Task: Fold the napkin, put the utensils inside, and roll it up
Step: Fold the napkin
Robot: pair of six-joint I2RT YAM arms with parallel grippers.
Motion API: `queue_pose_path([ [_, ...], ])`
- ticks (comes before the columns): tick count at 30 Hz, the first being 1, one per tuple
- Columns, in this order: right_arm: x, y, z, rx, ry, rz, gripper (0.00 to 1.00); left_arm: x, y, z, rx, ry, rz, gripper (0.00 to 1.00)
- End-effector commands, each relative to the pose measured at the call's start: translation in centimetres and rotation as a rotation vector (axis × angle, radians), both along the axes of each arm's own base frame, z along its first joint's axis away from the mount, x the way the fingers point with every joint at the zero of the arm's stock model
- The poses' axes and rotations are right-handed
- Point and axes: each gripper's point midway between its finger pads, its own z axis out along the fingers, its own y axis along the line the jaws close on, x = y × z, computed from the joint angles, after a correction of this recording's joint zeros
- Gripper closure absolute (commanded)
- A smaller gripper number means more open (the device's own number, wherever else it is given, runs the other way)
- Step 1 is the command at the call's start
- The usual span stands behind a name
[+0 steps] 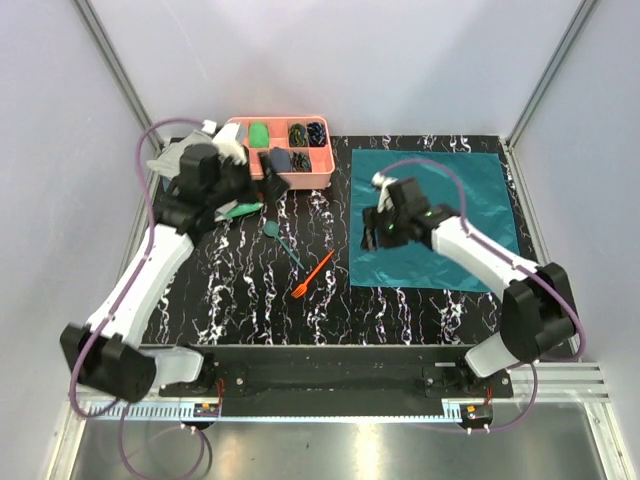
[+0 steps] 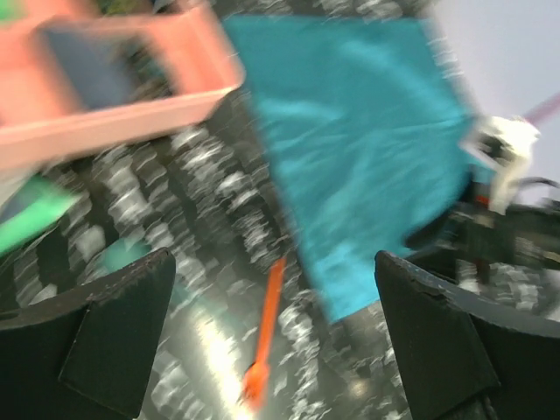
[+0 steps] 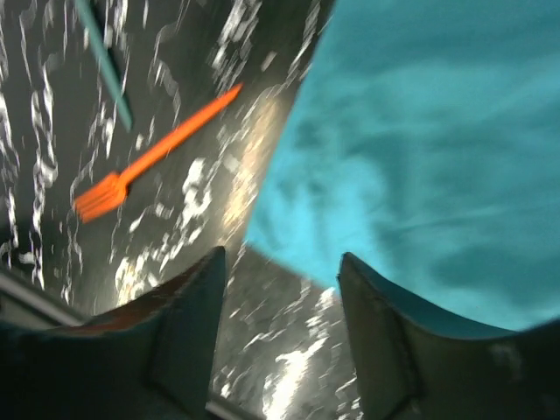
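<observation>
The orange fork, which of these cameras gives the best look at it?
The top external view: the fork lies whole and sharp on the table, beside the napkin. The right wrist view shows it bigger, tines visible, but blurred. The left wrist view gives only a blurred orange streak.

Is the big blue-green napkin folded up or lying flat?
Lying flat, not folded. The napkin shows as one open square with its corners out and no visible layer doubled over.
</observation>
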Motion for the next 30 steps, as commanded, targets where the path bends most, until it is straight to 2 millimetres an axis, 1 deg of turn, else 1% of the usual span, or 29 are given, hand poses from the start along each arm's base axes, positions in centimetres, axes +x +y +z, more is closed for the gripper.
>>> queue_pose_path([
  [1,-2.6,4.0,-1.0,0.012,0.024,0.031,0.43,-2.5,5.5,-2.8,0.166,0.029,0.08,0.01],
  [2,-2.9,4.5,-1.5,-0.001,0.033,0.039,0.44,-2.8,6.2,-3.4,0.205,0.029,0.08,0.01],
  [3,-3.8,5.5,-2.6,-0.042,0.039,0.068,0.45,-3.0,7.3,-4.2,0.233,0.033,0.109,0.01],
  [5,-4.4,6.2,-4.2,-0.087,0.057,0.09,0.46,-2.9,8.3,-4.8,0.272,0.031,0.145,0.01],
  [6,-4.8,6.6,-4.6,-0.108,0.055,0.102,0.46,-2.9,8.7,-5.3,0.289,0.036,0.162,0.01],
  [8,-4.8,7.0,-5.3,-0.132,0.061,0.112,0.48,-2.6,9.0,-5.5,0.304,0.026,0.167,0.01],
  [9,-4.7,6.8,-6.1,-0.167,0.065,0.106,0.49,-2.6,9.4,-6.1,0.317,0.034,0.181,0.01],
  [10,-4.8,7.2,-6.3,-0.179,0.062,0.118,0.5,-2.5,9.6,-6.3,0.323,0.037,0.19,0.01],
  [11,-4.9,7.2,-7.1,-0.202,0.071,0.122,0.5,-2.4,10.0,-6.7,0.332,0.043,0.204,0.01],
  [13,-4.9,7.5,-7.5,-0.23,0.06,0.125,0.51,-2.5,10.2,-6.9,0.333,0.044,0.213,0.01],
  [14,-4.9,7.4,-8.0,-0.249,0.066,0.126,0.54,-2.6,10.3,-7.4,0.335,0.048,0.214,0.01],
  [17,-4.7,7.2,-8.7,-0.287,0.064,0.123,0.57,-2.9,10.6,-7.8,0.342,0.046,0.225,0.01],
  [23,-4.6,6.8,-9.7,-0.337,0.066,0.133,0.58,-3.1,10.9,-7.6,0.345,0.035,0.236,0.01],
  [30,-5.1,6.6,-10.7,-0.357,0.089,0.153,0.64,-3.0,10.9,-7.6,0.346,0.035,0.238,0.01],
])
